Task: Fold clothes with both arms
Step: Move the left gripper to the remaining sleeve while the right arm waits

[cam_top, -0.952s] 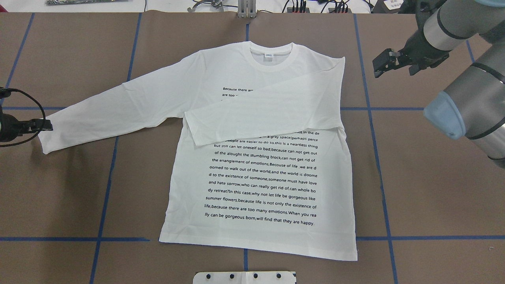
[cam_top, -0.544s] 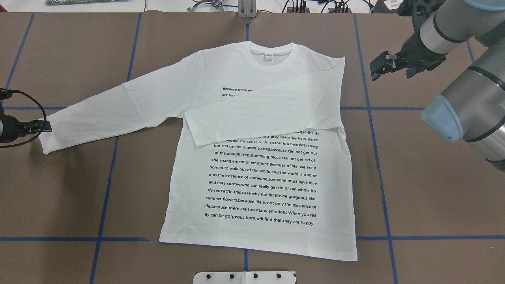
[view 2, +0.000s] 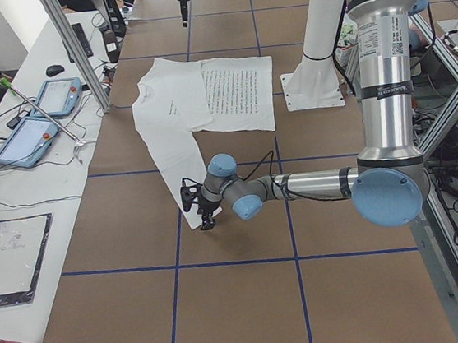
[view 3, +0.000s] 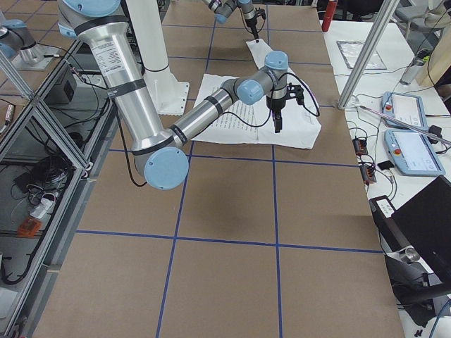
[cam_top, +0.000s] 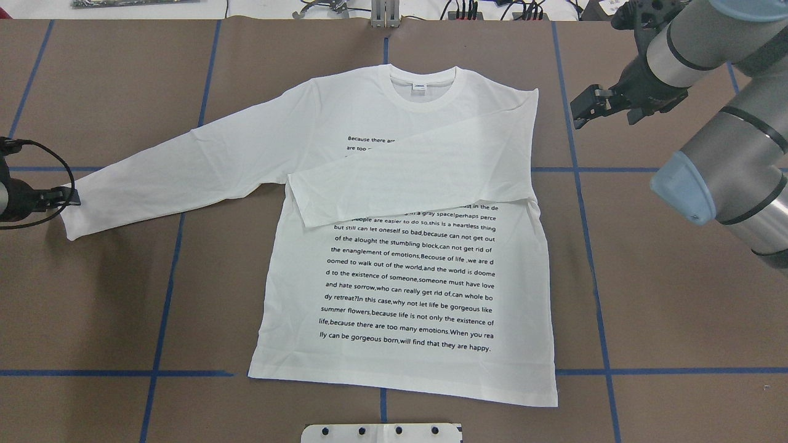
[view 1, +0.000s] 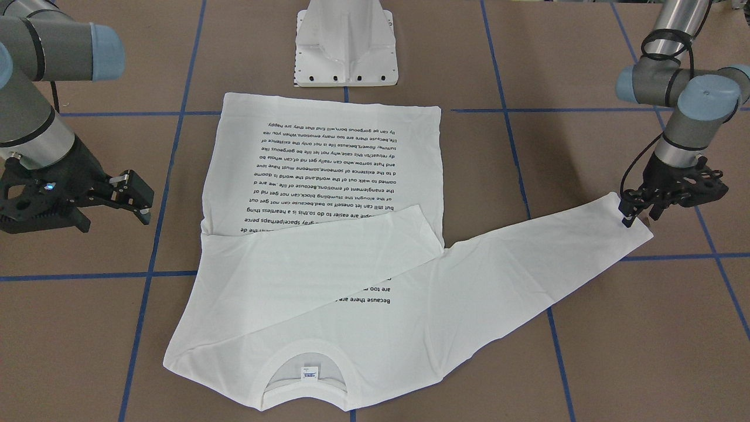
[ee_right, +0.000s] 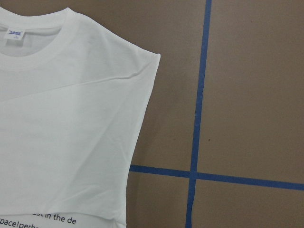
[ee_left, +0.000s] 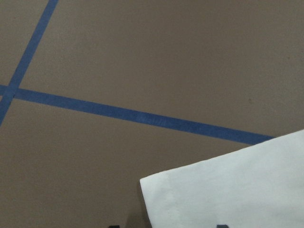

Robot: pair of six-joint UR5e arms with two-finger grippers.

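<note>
The white long-sleeved T-shirt (cam_top: 400, 277) lies flat, text side up, collar at the far side. One sleeve is folded across the chest (cam_top: 418, 178). The other sleeve stretches out to the left, ending in a cuff (cam_top: 74, 215). My left gripper (cam_top: 71, 198) points down at that cuff (view 1: 636, 231). In the left wrist view its fingertips (ee_left: 114, 226) stand wide apart at the bottom edge with the cuff corner (ee_left: 156, 190) between them. It is open. My right gripper (cam_top: 582, 111) is open and empty above the table, right of the shirt's shoulder (ee_right: 142, 61).
The white pedestal base (view 1: 345, 47) stands at the near edge, close to the shirt's hem. Blue tape lines (cam_top: 166, 277) cross the brown table. Tablets and cables (view 2: 37, 119) lie on a side table beyond the far edge.
My right gripper has moved a little toward the shirt's shoulder. My left gripper has stayed at the cuff, shifting only slightly. The shirt has not moved.
</note>
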